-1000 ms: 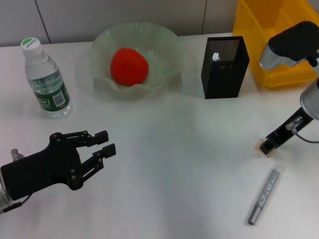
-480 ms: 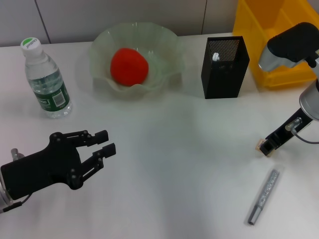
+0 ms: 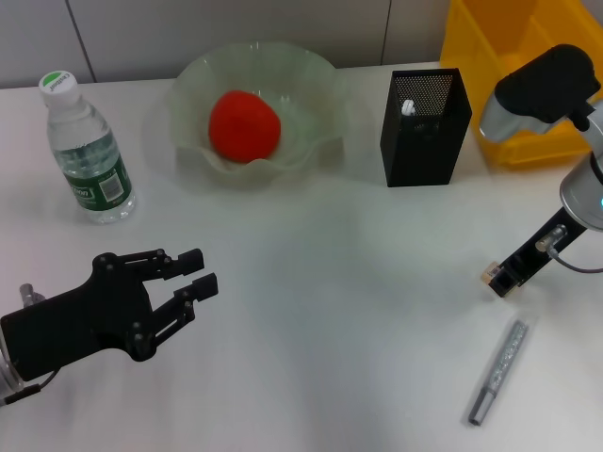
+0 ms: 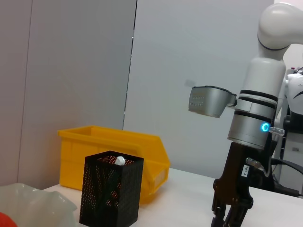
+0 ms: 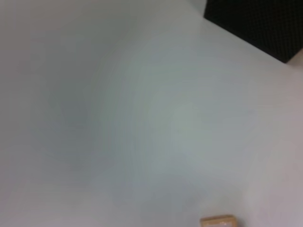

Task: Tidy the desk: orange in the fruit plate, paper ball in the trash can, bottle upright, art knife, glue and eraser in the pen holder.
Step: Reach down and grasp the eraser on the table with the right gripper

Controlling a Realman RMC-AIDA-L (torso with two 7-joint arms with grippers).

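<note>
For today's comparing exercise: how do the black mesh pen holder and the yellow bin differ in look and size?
The pen holder is black see-through mesh; the bin is solid bright yellow plastic. The pen holder is narrow with straight upright walls; the bin is far wider with slanted walls. A white-tipped item pokes up inside the pen holder; the bin's contents cannot be seen. Both are open-topped containers standing upright at the back of the table.

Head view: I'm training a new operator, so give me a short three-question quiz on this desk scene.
1. True or false: the orange lies in the fruit plate.
2. The bottle is: A) lying flat B) upright C) in the trash can.
3. Which gripper is at the eraser?

Key: 1 true. 2 B. 3 the right gripper; the left gripper hangs open at the desk's near left.
</note>
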